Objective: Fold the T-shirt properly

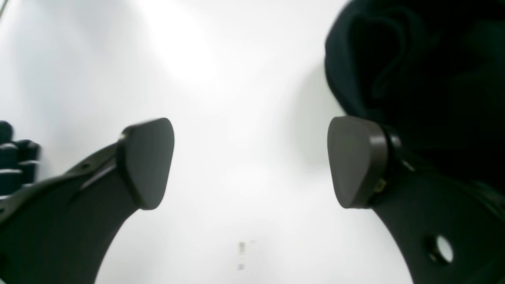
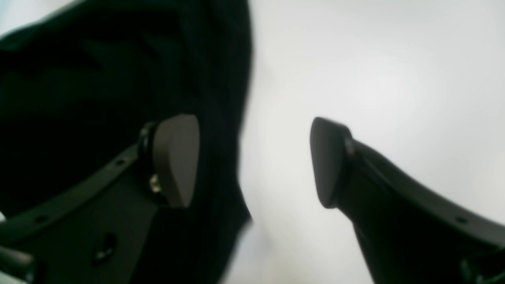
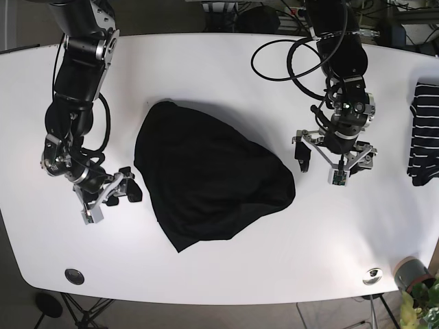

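So basically nothing's folded yet. Going left to right in the base view: the right gripper (image 3: 118, 192) sits just beside the crumpled black cotton T-shirt (image 3: 209, 178), jaws apart and empty. The shirt's a rumpled heap mid-way across the white table (image 3: 206, 68) (no sleeves laid out). The left gripper (image 3: 334, 159) is just past its other edge, also spread wide, holding nothing. Flattening and every fold remain.

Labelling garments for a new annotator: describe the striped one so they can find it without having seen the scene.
Start at the white table in the base view and go to its right edge, past the left gripper. The striped garment lies there, partly cut off by the frame. Its dark and white stripes and neat flat shape set it apart from the plain black T-shirt crumpled mid-table.
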